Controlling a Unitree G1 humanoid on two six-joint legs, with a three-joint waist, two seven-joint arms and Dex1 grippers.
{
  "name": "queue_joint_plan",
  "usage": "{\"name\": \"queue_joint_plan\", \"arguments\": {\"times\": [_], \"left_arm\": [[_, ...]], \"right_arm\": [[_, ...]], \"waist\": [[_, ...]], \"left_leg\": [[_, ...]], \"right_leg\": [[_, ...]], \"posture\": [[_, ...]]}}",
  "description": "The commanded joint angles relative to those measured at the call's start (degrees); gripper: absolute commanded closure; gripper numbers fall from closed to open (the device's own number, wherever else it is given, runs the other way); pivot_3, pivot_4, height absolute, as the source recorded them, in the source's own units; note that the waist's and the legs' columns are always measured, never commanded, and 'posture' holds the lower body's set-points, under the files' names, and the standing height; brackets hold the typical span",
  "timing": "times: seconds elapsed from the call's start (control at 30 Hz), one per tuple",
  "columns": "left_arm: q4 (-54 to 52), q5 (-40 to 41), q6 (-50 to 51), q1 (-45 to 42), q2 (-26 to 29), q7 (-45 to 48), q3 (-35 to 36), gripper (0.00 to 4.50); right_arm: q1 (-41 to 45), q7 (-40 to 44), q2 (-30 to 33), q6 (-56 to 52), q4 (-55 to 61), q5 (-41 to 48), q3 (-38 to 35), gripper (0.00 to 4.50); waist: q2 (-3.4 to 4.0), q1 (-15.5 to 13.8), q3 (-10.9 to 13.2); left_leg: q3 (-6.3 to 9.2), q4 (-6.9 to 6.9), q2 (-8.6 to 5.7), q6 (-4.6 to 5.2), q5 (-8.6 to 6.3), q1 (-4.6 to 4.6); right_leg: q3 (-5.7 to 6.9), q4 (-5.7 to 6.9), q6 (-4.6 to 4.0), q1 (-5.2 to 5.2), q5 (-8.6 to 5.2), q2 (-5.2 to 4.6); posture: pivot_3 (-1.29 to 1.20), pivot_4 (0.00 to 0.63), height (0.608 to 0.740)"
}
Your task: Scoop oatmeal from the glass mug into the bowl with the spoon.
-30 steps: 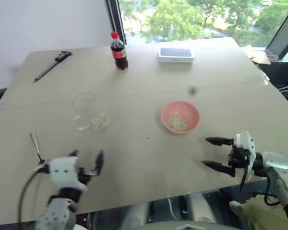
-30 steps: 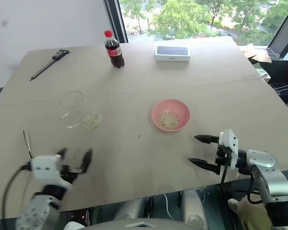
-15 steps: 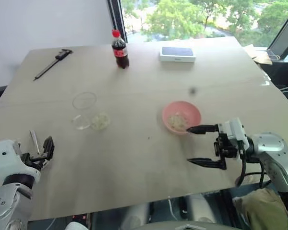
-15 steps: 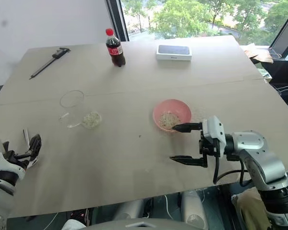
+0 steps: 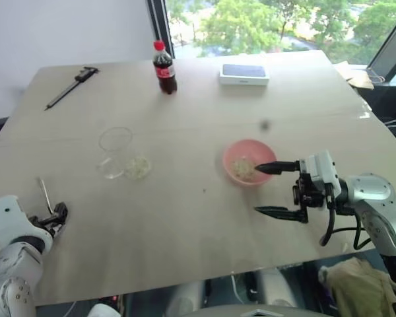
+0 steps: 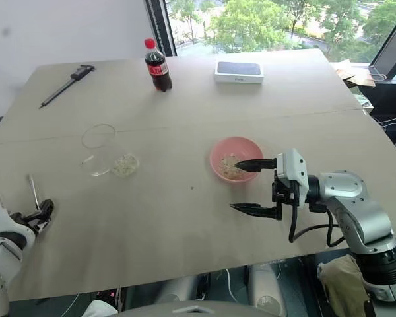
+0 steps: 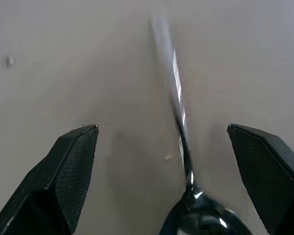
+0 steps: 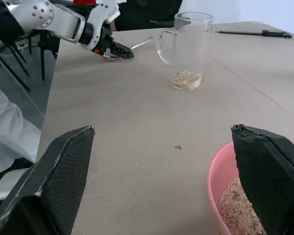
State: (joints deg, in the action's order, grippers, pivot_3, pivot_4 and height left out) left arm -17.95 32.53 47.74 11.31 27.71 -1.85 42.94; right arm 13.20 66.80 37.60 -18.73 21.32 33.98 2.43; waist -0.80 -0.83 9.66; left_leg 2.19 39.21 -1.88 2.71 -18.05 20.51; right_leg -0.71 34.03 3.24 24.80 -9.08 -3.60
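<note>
Daylight from a window with green trees behind it falls on a broad pale wooden table [image 5: 185,218]. Near the table's left front edge, the spoon [image 5: 47,195] is seen lying flat: slim, silver, with a long thin handle pointing away from the robot. The left gripper [image 5: 58,214] is shown at the spoon's near end, fingers spread wide apart; in the left wrist view the spoon's small oval bowl lies between the two black fingers [image 7: 68,171], untouched by either. The glass mug [image 5: 114,152] is shown upright, clear and colourless, with a side handle and a thin layer of oatmeal [image 8: 186,78] at its bottom. Well to its right, the shallow pink bowl [image 5: 234,153] is seen holding a small heap of pale flakes. The right gripper [image 5: 277,189] is held at the bowl's right rim, fingers wide apart, one above the bowl's edge.
</note>
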Motion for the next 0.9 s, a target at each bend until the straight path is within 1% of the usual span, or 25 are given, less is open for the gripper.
{"name": "queue_joint_plan", "arguments": {"times": [0.03, 0.07, 0.1, 0.13, 0.17, 0.23, 0.3, 0.33, 0.37, 0.4, 0.43, 0.63, 0.8, 0.9], "left_arm": [[1.28, -0.78, 2.59, 0.52, 1.0, 1.28, -0.91, 0.11], [1.37, -0.87, 3.01, 0.61, 1.01, 1.46, -1.0, 0.11], [1.67, -1.11, 2.86, 0.64, 0.93, 1.71, -1.12, 0.49], [2.14, -1.1, 2.92, 0.46, 0.83, 1.98, -1.12, 0.64], [2.63, -1.14, 2.99, 0.27, 0.76, 2.25, -1.13, 1.01], [3.42, -1.48, 3.09, -0.01, 0.71, 2.66, -1.15, 1.92], [3.77, -1.88, 3.05, -0.05, 0.6, 2.94, -1.1, 2.72], [3.87, -2.02, 3.03, -0.03, 0.51, 3.06, -1.04, 3.26], [4.21, -2.06, 2.92, -0.09, 0.28, 3.04, -0.69, 3.59], [4.49, -2.17, 2.74, -0.05, 0.08, 3.03, -0.36, 4.09], [4.67, -2.28, 2.62, -0.02, -0.13, 3.02, -0.07, 4.45], [4.3, -2.06, 0.2, 0.78, -2.64, 2.97, 1.85, 4.48], [1.73, -1.02, -5.61, 0.82, -5.24, 3.81, 4.32, 4.48], [-1.87, 1.38, -10.11, -0.11, -6.68, 3.84, 7.46, 4.48]], "right_arm": [[0.56, -0.61, 0.28, 0.26, 0.95, 0.63, -1.49, 0.0], [0.45, -0.68, 0.33, 0.24, 1.07, 0.68, -1.53, 0.0], [0.48, -0.86, 0.34, 0.16, 1.16, 0.72, -1.55, 0.0], [0.64, -1.02, 0.29, 0.12, 1.1, 0.71, -1.52, 0.0], [0.82, -1.19, 0.26, 0.09, 1.03, 0.7, -1.51, 0.0], [1.06, -1.35, 0.25, 0.1, 0.87, 0.69, -1.46, 0.0], [1.17, -1.42, 0.28, 0.12, 0.81, 0.71, -1.48, 0.0], [1.22, -1.45, 0.3, 0.12, 0.8, 0.72, -1.51, 0.0], [1.34, -1.47, 0.3, 0.12, 0.71, 0.7, -1.51, 0.0], [1.44, -1.43, 0.34, 0.16, 0.63, 0.67, -1.53, 0.0], [1.51, -1.42, 0.33, 0.21, 0.54, 0.64, -1.54, 0.0], [1.99, -1.3, 0.19, 0.36, -0.14, 0.51, -1.46, 0.0], [2.64, -0.82, 0.21, 0.47, -0.99, 0.5, -1.29, 0.0], [3.54, -0.54, -0.02, 0.46, -2.01, 0.49, -1.1, 0.0]], "waist": [[0.06, 0.02, -0.03], [0.1, 0.03, -0.05], [0.15, 0.04, -0.08], [0.19, 0.06, -0.1], [0.2, 0.08, -0.11], [0.24, 0.11, -0.13], [0.31, 0.17, -0.17], [0.34, 0.23, -0.18], [0.36, 0.29, -0.19], [0.39, 0.32, -0.21], [0.43, 0.32, -0.23], [0.6, 0.41, -0.34], [0.6, 0.6, -0.34], [0.46, 0.6, -0.28]], "left_leg": [[-0.01, 0.0, 0.0, 0.0, 0.0, 0.0], [-0.01, -0.01, 0.0, 0.0, 0.0, 0.0], [-0.01, 0.0, 0.0, 0.0, 0.0, -0.01], [-0.01, 0.0, 0.0, 0.0, 0.0, -0.01], [-0.01, 0.0, 0.0, 0.0, 0.0, -0.02], [-0.02, -0.01, 0.0, 0.0, 0.0, -0.03], [-0.02, -0.01, 0.0, -0.01, 0.0, -0.04], [-0.02, -0.01, 0.01, -0.01, 0.0, -0.06], [-0.04, -0.01, 0.02, -0.01, 0.0, -0.08], [-0.05, -0.02, 0.02, -0.01, 0.0, -0.1], [-0.07, -0.02, 0.02, -0.01, 0.0, -0.1], [-0.15, -0.02, 0.03, 0.0, 0.0, -0.13], [-0.17, -0.02, 0.04, 0.0, -0.01, -0.13], [-0.17, -0.02, 0.04, 0.0, -0.01, -0.12]], "right_leg": [[-0.01, 0.0, 0.0, 0.0, 0.0, -0.01], [-0.01, 0.0, 0.0, 0.0, 0.0, -0.01], [-0.02, 0.01, -0.01, 0.0, 0.0, -0.02], [-0.02, 0.01, -0.01, 0.0, 0.0, -0.02], [-0.03, 0.01, -0.01, 0.0, 0.0, -0.03], [-0.03, 0.03, -0.01, 0.0, 0.0, -0.03], [-0.04, 0.06, -0.01, 0.0, 0.0, -0.02], [-0.05, 0.07, -0.01, 0.0, 0.0, -0.01], [-0.07, 0.08, -0.01, 0.0, 0.0, 0.0], [-0.08, 0.09, -0.02, 0.0, 0.0, 0.0], [-0.1, 0.1, -0.02, 0.0, 0.01, 0.0], [-0.17, 0.11, -0.02, 0.0, 0.01, -0.01], [-0.21, 0.09, -0.03, 0.0, 0.01, -0.11], [-0.19, 0.08, -0.03, 0.01, 0.01, -0.22]], "posture": [[0.0, 0.15, 0.74], [0.0, 0.15, 0.74], [0.0, 0.15, 0.74], [0.0, 0.15, 0.74], [0.0, 0.15, 0.74], [0.0, 0.15, 0.74], [0.0, 0.15, 0.74], [0.0, 0.15, 0.74], [0.0, 0.15, 0.74], [0.0, 0.15, 0.74], [0.0, 0.15, 0.74], [0.0, 0.15, 0.74], [0.0, 0.15, 0.74], [0.0, 0.15, 0.74]]}}
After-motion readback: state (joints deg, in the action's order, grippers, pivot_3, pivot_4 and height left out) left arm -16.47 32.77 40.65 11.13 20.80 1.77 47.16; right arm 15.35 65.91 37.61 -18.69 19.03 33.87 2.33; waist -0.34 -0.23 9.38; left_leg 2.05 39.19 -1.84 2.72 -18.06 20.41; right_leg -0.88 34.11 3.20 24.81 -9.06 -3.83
